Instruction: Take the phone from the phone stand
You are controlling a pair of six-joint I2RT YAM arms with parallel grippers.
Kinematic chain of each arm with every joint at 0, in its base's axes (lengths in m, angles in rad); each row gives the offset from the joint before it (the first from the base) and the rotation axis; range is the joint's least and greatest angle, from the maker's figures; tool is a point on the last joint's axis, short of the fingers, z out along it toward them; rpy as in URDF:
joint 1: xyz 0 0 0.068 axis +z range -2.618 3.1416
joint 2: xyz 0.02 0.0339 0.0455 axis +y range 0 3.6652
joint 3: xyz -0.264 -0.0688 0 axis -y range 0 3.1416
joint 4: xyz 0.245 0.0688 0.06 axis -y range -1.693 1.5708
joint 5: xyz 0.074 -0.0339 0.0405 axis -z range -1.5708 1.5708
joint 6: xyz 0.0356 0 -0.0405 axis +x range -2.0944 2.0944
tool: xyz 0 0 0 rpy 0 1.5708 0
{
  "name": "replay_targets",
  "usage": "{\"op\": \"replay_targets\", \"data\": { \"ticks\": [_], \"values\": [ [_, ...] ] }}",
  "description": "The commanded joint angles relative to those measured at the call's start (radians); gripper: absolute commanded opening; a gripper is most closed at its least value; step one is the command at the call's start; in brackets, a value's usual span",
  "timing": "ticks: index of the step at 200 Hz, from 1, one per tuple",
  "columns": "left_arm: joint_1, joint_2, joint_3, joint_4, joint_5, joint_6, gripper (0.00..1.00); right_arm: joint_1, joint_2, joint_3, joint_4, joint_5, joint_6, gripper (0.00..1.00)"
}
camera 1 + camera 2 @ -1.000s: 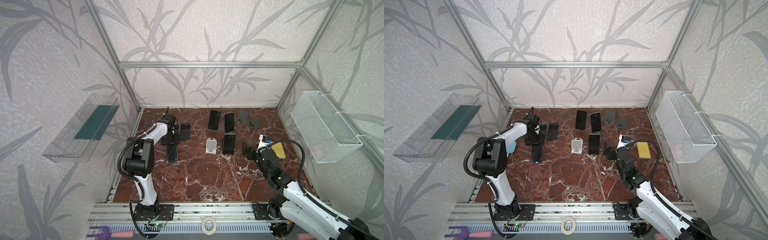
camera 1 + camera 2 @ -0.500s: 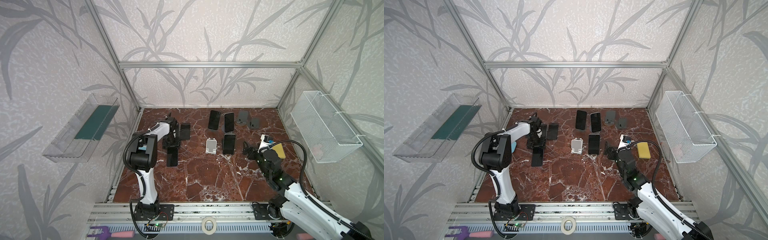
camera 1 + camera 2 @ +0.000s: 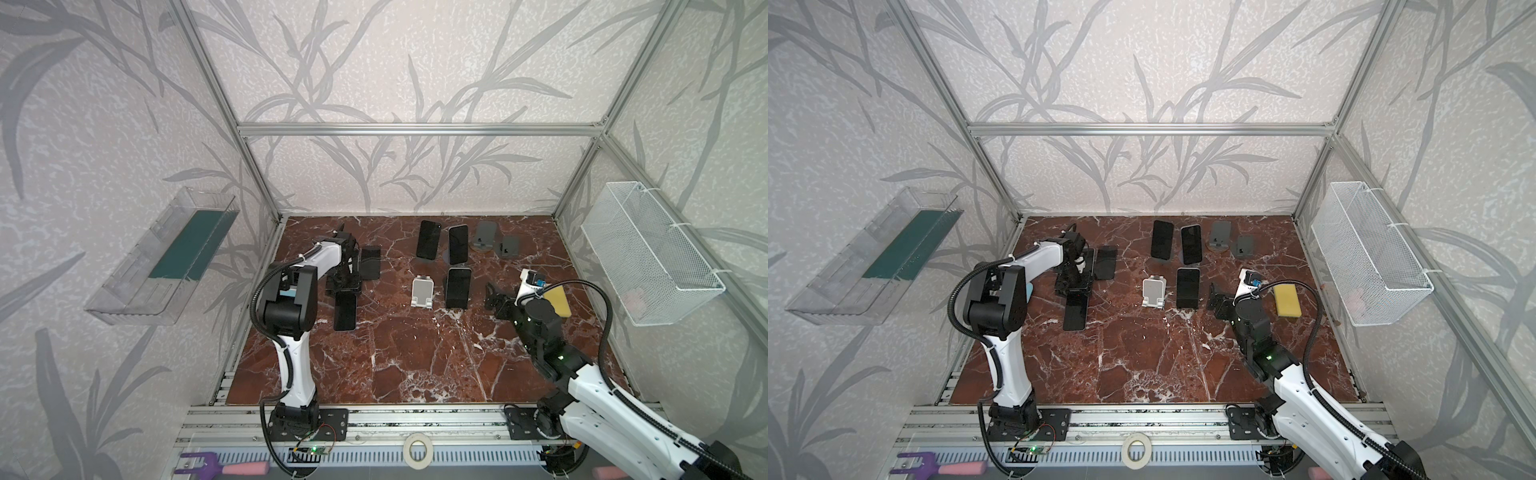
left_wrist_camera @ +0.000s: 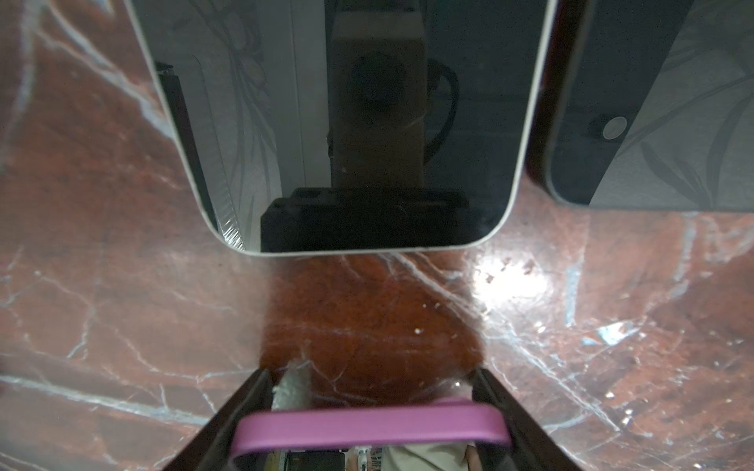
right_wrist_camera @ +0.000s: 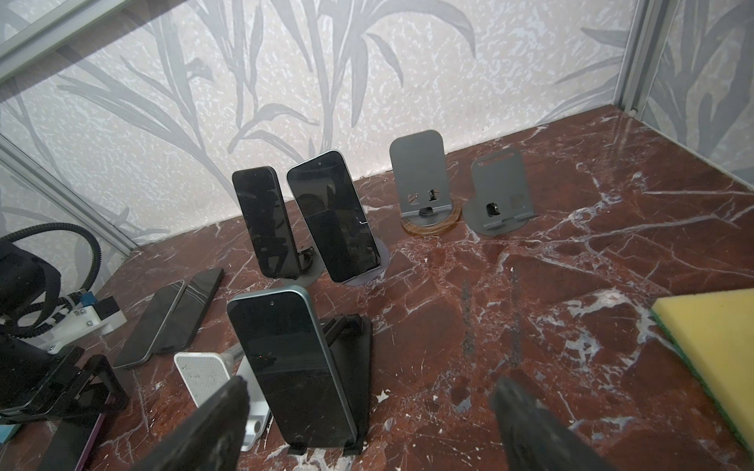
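Swung the left elbow (image 3: 287,300) rightward since a second ago. Pinching a pink-edged phone (image 3: 345,311) with the left hand (image 3: 344,287), flat and close to the table (image 3: 415,365) — near a dark phone (image 3: 370,264) lying flat. Farther right, holding the right hand (image 5: 371,391) spread near a leaning phone (image 5: 293,367) on a black stand (image 5: 355,346).

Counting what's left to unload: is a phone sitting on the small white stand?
No, the white stand is bare; the phone beside it leans on a separate black stand.
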Motion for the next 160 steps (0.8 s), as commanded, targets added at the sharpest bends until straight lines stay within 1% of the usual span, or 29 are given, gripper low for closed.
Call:
{"op": "replay_targets", "data": {
  "ticks": [1, 18, 68, 107, 140, 153, 160],
  "values": [
    [0.001, 0.046, 0.028, -0.03, -0.045, 0.016, 0.64, 0.004, 0.011, 0.004, 0.017, 0.012, -0.008, 0.93],
    [0.001, 0.053, 0.034, -0.034, -0.046, 0.015, 0.65, 0.004, 0.015, 0.009, 0.017, 0.0, -0.011, 0.93],
    [0.0, 0.063, 0.024, -0.017, -0.08, 0.01, 0.72, 0.004, -0.013, 0.008, 0.006, -0.007, -0.007, 0.93],
    [-0.002, 0.065, 0.032, -0.012, -0.057, 0.001, 0.75, 0.004, -0.005, 0.006, 0.011, -0.012, -0.003, 0.93],
    [-0.013, 0.069, 0.028, -0.007, -0.097, -0.025, 0.76, 0.004, 0.033, 0.012, 0.024, -0.021, -0.004, 0.92],
    [-0.026, 0.056, 0.017, -0.003, -0.109, -0.022, 0.8, 0.003, 0.03, 0.012, 0.024, -0.027, -0.005, 0.92],
    [-0.037, 0.044, 0.006, 0.01, -0.133, -0.019, 0.82, 0.004, 0.023, 0.011, 0.022, -0.028, -0.008, 0.92]
  ]
}}
